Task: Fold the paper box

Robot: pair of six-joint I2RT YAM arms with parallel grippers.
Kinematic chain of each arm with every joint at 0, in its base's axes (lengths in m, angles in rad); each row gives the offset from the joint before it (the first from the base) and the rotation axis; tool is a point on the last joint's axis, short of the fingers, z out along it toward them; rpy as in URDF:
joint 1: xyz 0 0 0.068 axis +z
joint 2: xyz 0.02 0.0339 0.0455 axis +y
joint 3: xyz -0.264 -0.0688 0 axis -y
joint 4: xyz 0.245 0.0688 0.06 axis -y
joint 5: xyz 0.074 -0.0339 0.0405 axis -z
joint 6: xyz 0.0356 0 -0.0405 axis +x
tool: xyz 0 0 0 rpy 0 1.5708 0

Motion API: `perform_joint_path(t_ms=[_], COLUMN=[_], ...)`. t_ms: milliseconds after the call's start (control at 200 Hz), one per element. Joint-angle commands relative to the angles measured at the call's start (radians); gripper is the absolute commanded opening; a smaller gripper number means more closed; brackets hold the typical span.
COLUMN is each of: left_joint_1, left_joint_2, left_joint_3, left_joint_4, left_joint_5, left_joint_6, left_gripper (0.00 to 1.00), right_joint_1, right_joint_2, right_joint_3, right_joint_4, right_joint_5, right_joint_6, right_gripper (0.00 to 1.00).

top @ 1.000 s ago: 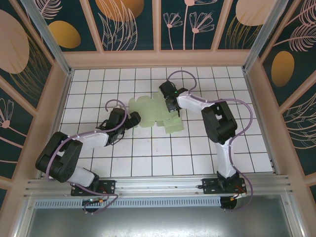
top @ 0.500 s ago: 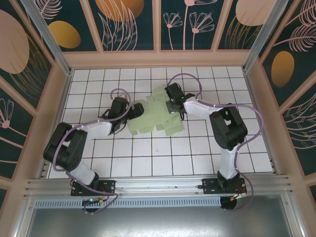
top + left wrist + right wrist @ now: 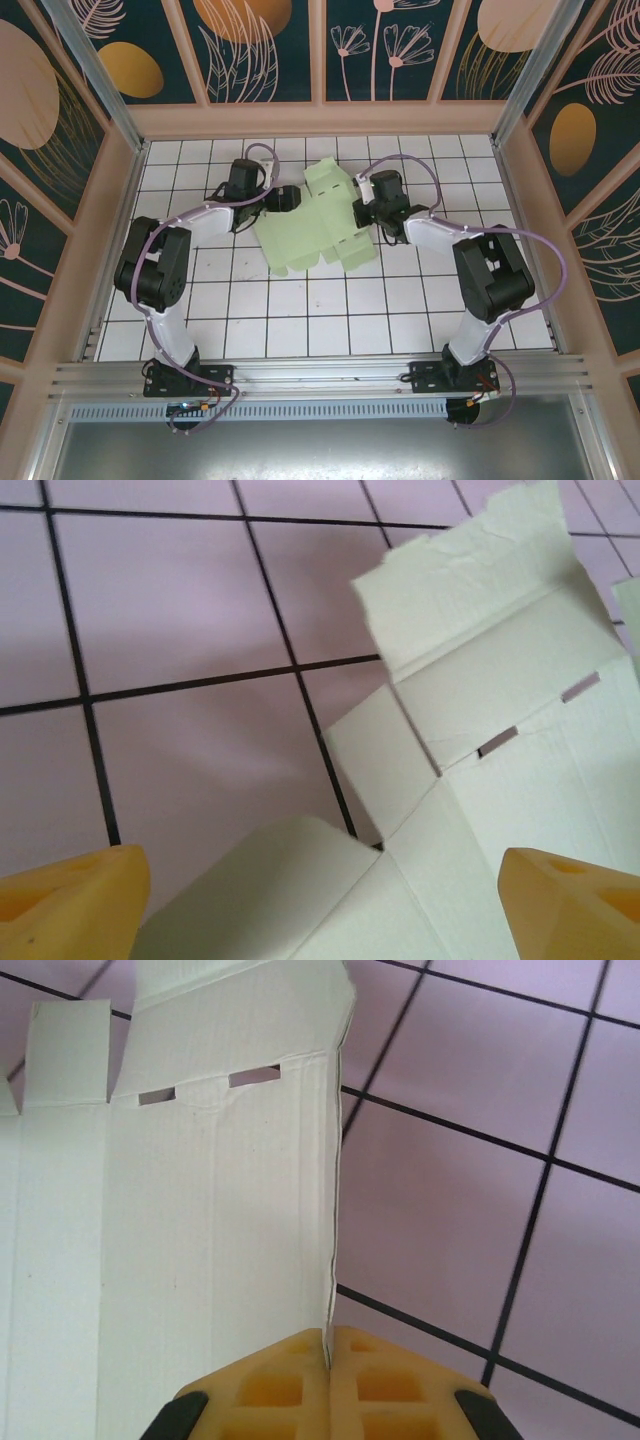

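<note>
The paper box (image 3: pixel 305 228) is a pale green die-cut sheet, partly folded, lying on the tiled floor toward the far middle. My right gripper (image 3: pixel 361 213) is at the sheet's right side. In the right wrist view its yellow fingers (image 3: pixel 290 1385) are shut on the edge of an upright panel of the paper box (image 3: pixel 210 1200), which has two slots near its top. My left gripper (image 3: pixel 287 200) is at the sheet's far left corner. In the left wrist view it stands open (image 3: pixel 320 920), its fingertips (image 3: pixel 75 905) wide apart over a curved flap and creased panels of the paper box (image 3: pixel 490 770).
The white tiled floor (image 3: pixel 300 320) is enclosed by wooden-framed walls (image 3: pixel 320 118) on the far side, left and right. An aluminium rail (image 3: pixel 320 385) runs along the near edge by the arm bases. Free floor lies between the sheet and the bases.
The left arm has swung toward the far wall. The sheet has slid farther away and turned, with the right gripper still shut on its edge.
</note>
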Motion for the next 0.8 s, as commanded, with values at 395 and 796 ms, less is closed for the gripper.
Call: perform_joint_path(t_ms=[395,796], left_joint_1=[0.038,0.038], left_joint_2=[0.143,0.133], left_joint_3=[0.229,0.229], left_joint_4=[-0.23,-0.239], left_joint_5=[0.243,0.38], left_joint_6=[0.275,0.242], left_gripper=[0.83,0.82], right_joint_1=[-0.014,-0.014], right_joint_2=[-0.033,-0.017], right_joint_3=[-0.011,0.005], right_joint_4=[0.057,0.038], right_joint_5=[-0.149,-0.132], right_joint_6=[-0.071,-0.066], right_gripper=[0.0,0.0])
